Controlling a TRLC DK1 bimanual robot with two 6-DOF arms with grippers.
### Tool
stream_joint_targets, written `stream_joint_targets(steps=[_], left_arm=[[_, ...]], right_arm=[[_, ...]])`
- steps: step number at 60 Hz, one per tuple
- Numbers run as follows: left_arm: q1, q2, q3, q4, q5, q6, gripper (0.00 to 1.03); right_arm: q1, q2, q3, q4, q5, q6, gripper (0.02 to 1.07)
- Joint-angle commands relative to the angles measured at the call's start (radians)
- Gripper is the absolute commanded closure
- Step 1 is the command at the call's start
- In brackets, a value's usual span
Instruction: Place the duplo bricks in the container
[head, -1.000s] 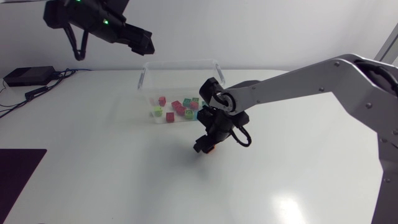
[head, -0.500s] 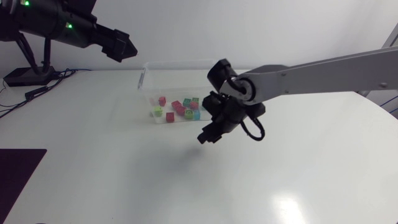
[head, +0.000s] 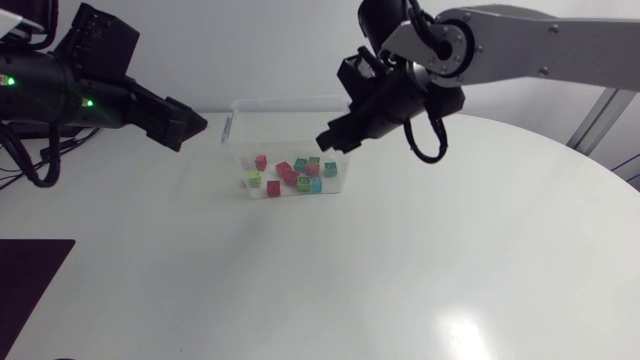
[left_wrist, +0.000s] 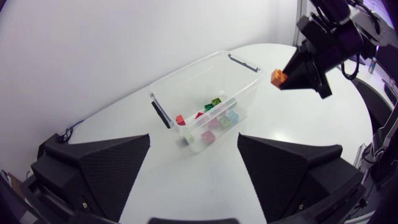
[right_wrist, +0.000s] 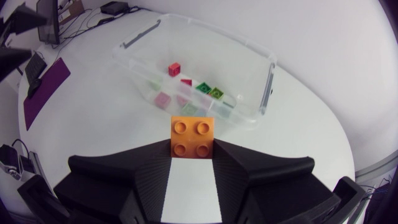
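A clear plastic container (head: 290, 102) stands at the table's back middle and holds several red, green, pink and blue duplo bricks (head: 290, 175). My right gripper (head: 330, 138) hangs in the air over the container's right end. It is shut on an orange duplo brick (right_wrist: 193, 137), which shows studs-up between its fingers (right_wrist: 124, 174). The same orange brick (left_wrist: 278, 77) shows at that gripper's tip in the left wrist view, beyond the container (left_wrist: 186, 70). My left gripper (head: 188, 128) hovers left of the container, open and empty, its fingers (left_wrist: 99, 162) wide apart.
A dark purple mat (head: 30, 275) lies at the table's front left corner, also visible in the right wrist view (right_wrist: 40, 93). A thin cable (left_wrist: 71, 129) trails on the table near the left arm.
My right gripper has risen from the table in front of the container to above its right end, carrying the orange brick. My left arm has swung left and lower.
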Motion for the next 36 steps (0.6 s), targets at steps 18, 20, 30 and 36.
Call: stream_joint_targets(steps=[18, 20, 30, 36], left_arm=[[0.032, -0.109, -0.139, 0.047, -0.017, 0.018, 0.05], [0.035, -0.122, -0.156, 0.059, -0.027, 0.023, 0.05], [0.055, -0.157, -0.196, 0.074, -0.033, 0.029, 0.05], [0.058, -0.18, -0.217, 0.082, -0.034, 0.032, 0.05]], right_arm=[[-0.03, 0.27, 0.319, -0.007, 0.035, 0.021, 0.79], [-0.03, 0.297, 0.351, -0.007, 0.048, 0.02, 0.78], [-0.032, 0.4, 0.497, -0.036, 0.068, 0.014, 0.78], [-0.036, 0.455, 0.568, -0.061, 0.068, 0.014, 0.73]])
